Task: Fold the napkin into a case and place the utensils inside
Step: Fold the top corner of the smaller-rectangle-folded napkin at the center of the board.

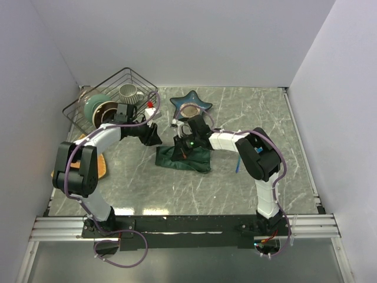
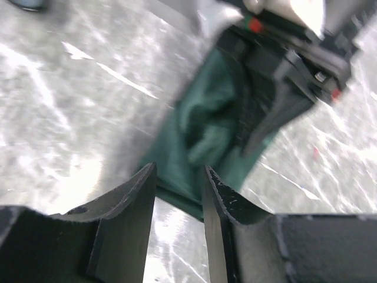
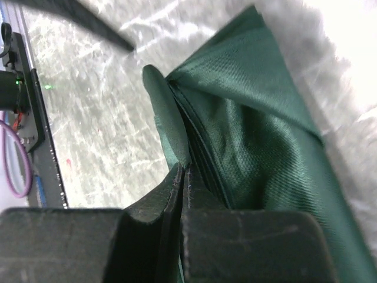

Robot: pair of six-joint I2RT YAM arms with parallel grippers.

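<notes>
The dark green napkin (image 1: 187,158) lies folded into a layered, rumpled bundle in the middle of the marble table. My right gripper (image 1: 181,148) is down on the bundle's left end, shut on a fold of its edge. The right wrist view shows that gripper (image 3: 184,172) with its jaws pressed together on the napkin (image 3: 253,118). My left gripper (image 1: 155,139) hovers just left of the cloth. Its jaws (image 2: 179,177) stand open with nothing between them, and the napkin (image 2: 203,132) lies just beyond the tips. One blue utensil (image 1: 237,164) lies to the right of the cloth.
A star-shaped blue dish (image 1: 191,104) sits just behind the napkin. A wire basket (image 1: 112,100) with bowls and a mug stands at the back left. An orange-tan mat (image 1: 101,168) lies under the left arm. White walls close in three sides.
</notes>
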